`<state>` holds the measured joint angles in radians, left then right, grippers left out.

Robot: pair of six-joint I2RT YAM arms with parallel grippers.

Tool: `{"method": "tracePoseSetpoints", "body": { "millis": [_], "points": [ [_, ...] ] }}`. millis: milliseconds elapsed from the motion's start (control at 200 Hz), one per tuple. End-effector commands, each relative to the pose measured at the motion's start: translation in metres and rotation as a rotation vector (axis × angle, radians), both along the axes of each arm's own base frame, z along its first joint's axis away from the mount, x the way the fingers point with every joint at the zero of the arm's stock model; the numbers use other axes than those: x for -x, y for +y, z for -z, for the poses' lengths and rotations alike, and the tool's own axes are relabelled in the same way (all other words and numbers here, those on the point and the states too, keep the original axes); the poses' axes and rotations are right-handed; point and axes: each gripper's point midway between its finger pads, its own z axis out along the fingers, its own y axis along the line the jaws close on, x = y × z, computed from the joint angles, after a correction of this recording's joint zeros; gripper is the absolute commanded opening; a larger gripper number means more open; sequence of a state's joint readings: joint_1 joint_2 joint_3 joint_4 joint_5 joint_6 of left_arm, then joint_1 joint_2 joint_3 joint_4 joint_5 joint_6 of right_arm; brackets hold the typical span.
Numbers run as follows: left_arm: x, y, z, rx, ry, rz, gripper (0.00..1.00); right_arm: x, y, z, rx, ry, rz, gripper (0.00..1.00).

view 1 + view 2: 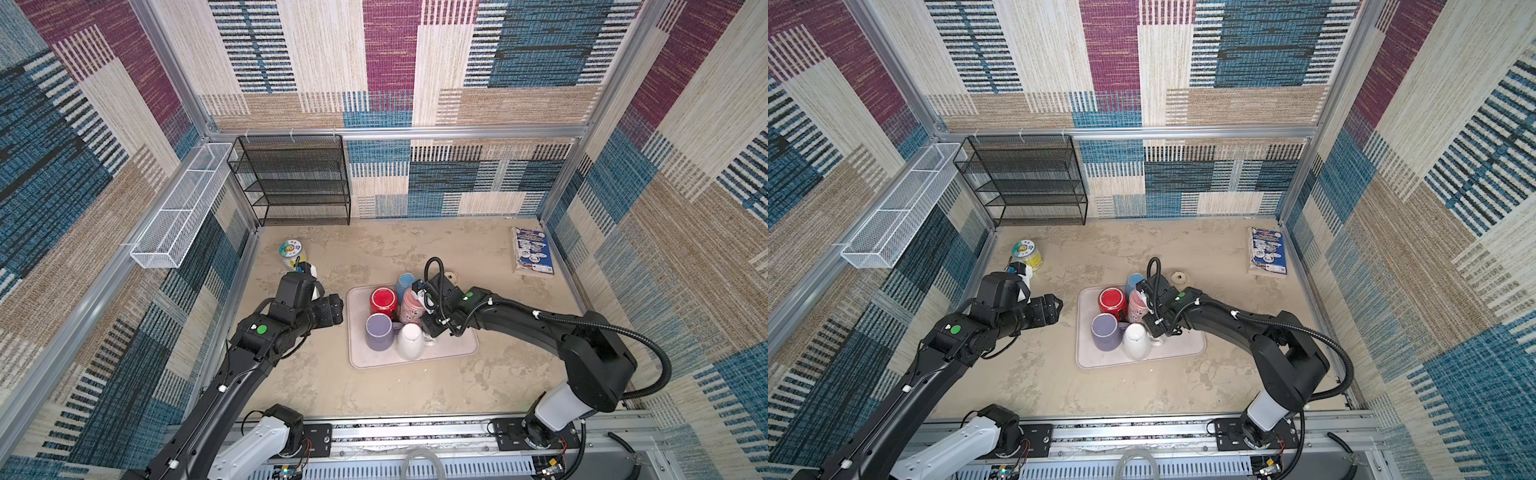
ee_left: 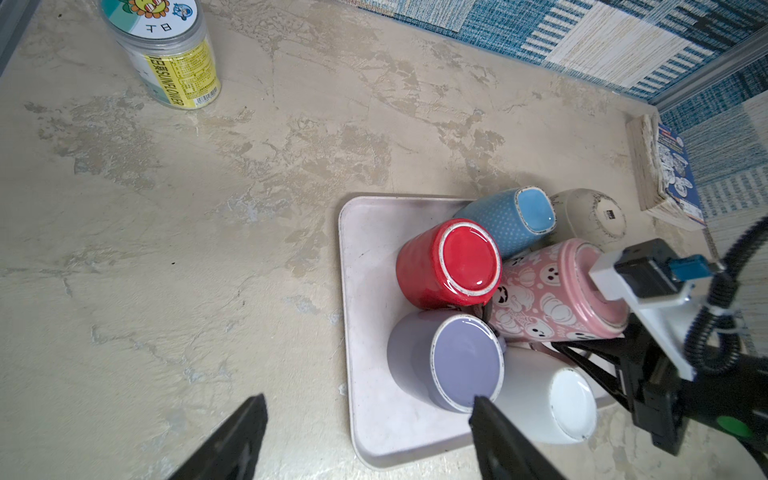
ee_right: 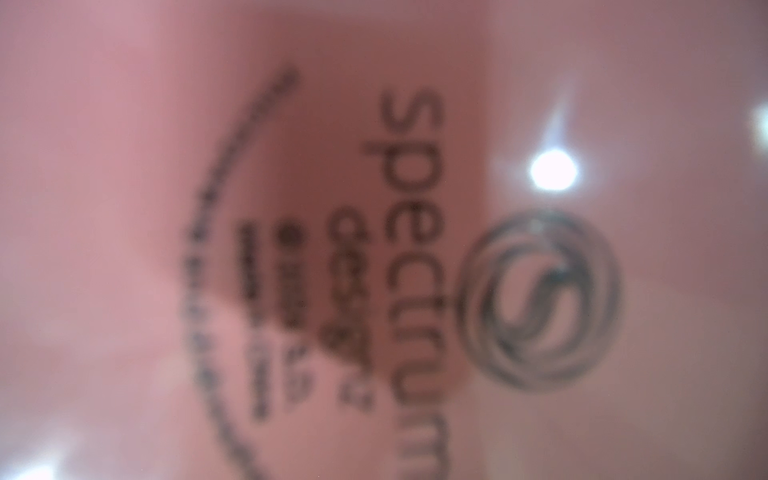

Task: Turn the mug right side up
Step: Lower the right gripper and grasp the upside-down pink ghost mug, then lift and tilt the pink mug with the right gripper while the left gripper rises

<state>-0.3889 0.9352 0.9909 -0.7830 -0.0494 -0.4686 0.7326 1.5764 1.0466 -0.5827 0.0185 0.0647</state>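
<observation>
Walls (image 1: 390, 62): patchwork woven panels in blue, magenta, beige and cream.
Frame (image 1: 399, 133): aluminium rails along the wall edges.
Table (image 1: 415, 249): mottled beige surface.
Black mesh shelf (image 1: 291, 178): 11 o'clock, against the back wall.
White wire basket (image 1: 183, 208): 10 o'clock, hung on the side rail.

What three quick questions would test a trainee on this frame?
1. True or false: the red mug sits base up on the tray.
2. Which mug is the right gripper at? A purple mug; B pink mug; C white mug.
3. Fill in: on the left gripper, the jaws stand ____.
Key: 1 true; 2 B; 3 open.
</observation>
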Motion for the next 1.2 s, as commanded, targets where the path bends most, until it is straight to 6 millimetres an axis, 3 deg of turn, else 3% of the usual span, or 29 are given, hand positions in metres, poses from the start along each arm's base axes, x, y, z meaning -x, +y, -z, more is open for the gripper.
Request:
{"method": "tracePoseSetpoints", "body": {
  "millis": [0, 230, 461, 907, 1192],
  "points": [
    [0.004, 0.002, 0.005, -0.016, 0.020, 0.003, 0.82, -0.012, 0.015, -0.032, -0.100, -0.082, 0.005, 0.00],
    [0.004, 0.002, 0.003, -0.012, 0.018, 0.004, 0.82, -0.010, 0.015, -0.059, -0.142, -0.114, -0.001, 0.00],
    [0.005, -0.010, -0.003, 0.041, 0.003, 0.055, 0.82, -0.005, 0.021, -0.105, -0.248, -0.170, -0.019, 0.00],
    [0.006, -0.076, -0.033, 0.400, -0.146, 0.304, 0.79, 0.010, 0.039, -0.225, -0.619, -0.372, -0.123, 0.00],
    [0.008, -0.112, -0.055, 0.627, -0.221, 0.473, 0.74, 0.017, 0.047, -0.281, -0.910, -0.420, -0.221, 0.00]
  ]
}}
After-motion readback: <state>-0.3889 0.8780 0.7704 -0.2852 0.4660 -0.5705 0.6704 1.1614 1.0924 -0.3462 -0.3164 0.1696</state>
